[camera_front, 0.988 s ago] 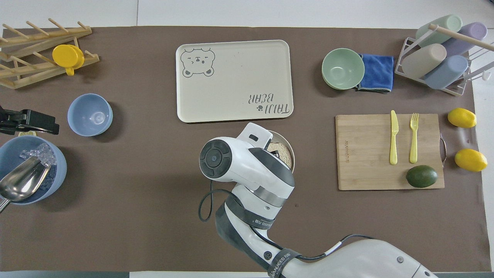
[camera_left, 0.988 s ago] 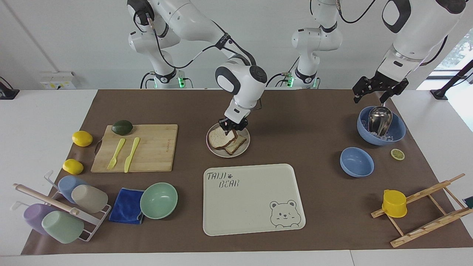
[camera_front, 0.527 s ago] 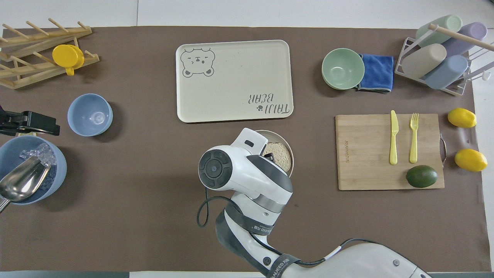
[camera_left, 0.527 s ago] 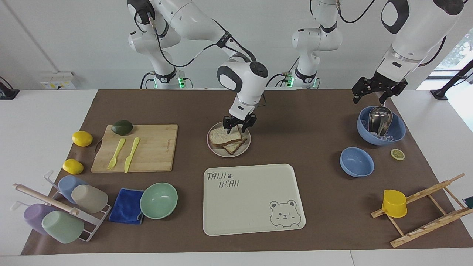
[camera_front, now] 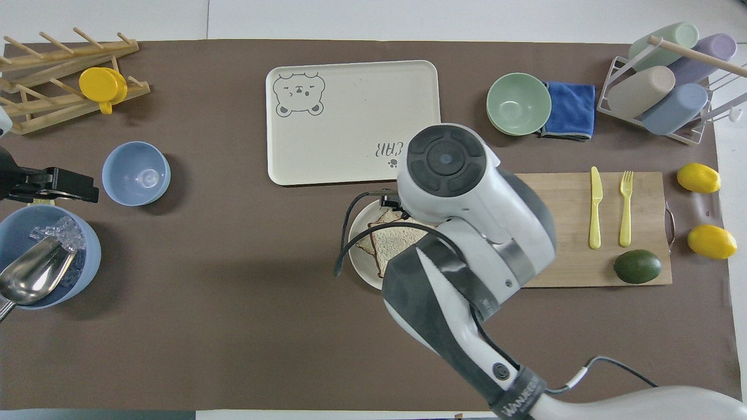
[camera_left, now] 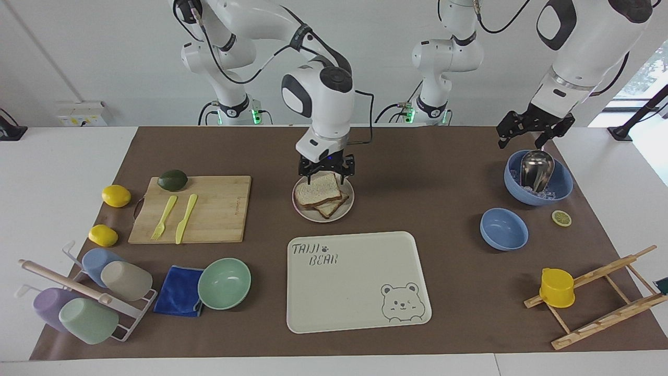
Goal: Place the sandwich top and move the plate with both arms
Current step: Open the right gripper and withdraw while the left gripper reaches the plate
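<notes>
The sandwich top (camera_left: 316, 190) lies flat on a toasted slice (camera_left: 334, 208) on the plate (camera_left: 348, 207) at mid-table. My right gripper (camera_left: 326, 176) hangs open and empty well above the plate, clear of the slice. In the overhead view the right arm covers most of the plate (camera_front: 355, 265); part of the sandwich top (camera_front: 400, 240) shows. My left gripper (camera_left: 533, 131) waits open and empty above the blue ice bowl (camera_left: 561, 185), and shows beside it in the overhead view (camera_front: 55, 185).
The cream bear tray (camera_left: 360, 282) lies just farther from the robots than the plate. A cutting board (camera_left: 219, 209) with fork, knife and avocado lies toward the right arm's end. A small blue bowl (camera_left: 503, 228) and a mint bowl (camera_left: 224, 283) stand on the mat.
My right gripper opened off the bread slice, rose and turned its wrist above the plate. The slice settled flat on the toasted slice. The left arm barely moved.
</notes>
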